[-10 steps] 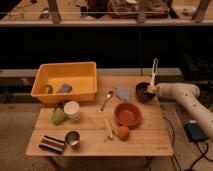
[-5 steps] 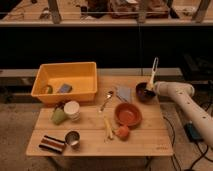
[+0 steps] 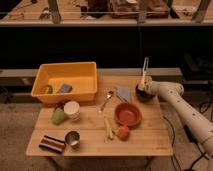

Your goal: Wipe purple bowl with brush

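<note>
The purple bowl (image 3: 143, 95) sits near the right back edge of the wooden table (image 3: 95, 135), mostly covered by the arm's end. The brush (image 3: 144, 71) stands nearly upright, its pale handle rising from the bowl and its dark head down inside it. My gripper (image 3: 145, 89) is at the bowl, on the lower part of the brush handle; the white arm reaches in from the right.
An orange bowl (image 3: 128, 114) lies in front of the purple bowl, with a small orange fruit (image 3: 123, 132) and a yellow stick utensil (image 3: 108, 127) beside it. A metal spoon (image 3: 106, 100), grey cloth (image 3: 124, 93), yellow tub (image 3: 66, 81), cups (image 3: 71, 109) and a metal cup (image 3: 73, 138) stand left.
The arm has shifted slightly left over the purple bowl; the brush stays upright in the bowl, leaning a little differently.
</note>
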Tool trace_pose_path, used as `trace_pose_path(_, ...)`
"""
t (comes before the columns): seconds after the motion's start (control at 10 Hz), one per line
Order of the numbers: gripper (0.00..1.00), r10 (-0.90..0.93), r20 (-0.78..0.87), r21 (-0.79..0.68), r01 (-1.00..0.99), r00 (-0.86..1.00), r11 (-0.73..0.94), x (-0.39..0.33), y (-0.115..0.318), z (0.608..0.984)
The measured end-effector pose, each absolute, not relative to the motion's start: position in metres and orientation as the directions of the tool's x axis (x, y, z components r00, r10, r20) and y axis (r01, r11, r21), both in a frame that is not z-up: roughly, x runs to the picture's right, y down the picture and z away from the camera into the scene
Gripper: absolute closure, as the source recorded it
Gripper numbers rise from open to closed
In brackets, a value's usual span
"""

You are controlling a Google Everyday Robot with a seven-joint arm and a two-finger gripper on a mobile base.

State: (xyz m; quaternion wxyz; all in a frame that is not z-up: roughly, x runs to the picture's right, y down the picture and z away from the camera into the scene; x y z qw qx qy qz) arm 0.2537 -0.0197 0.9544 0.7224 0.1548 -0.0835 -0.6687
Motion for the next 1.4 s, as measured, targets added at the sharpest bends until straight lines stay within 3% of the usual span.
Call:
trace_pose_path(0.7, 0.83, -0.99, -0.099, 0.297, 0.952, 0.101, 0.068, 0.296, 0.002, 0.912)
trace_pose_path(1.4, 0.83, -0.983, -0.135, 0.301, 0.95, 0.124, 0.079, 0.278, -0.04, 0.971)
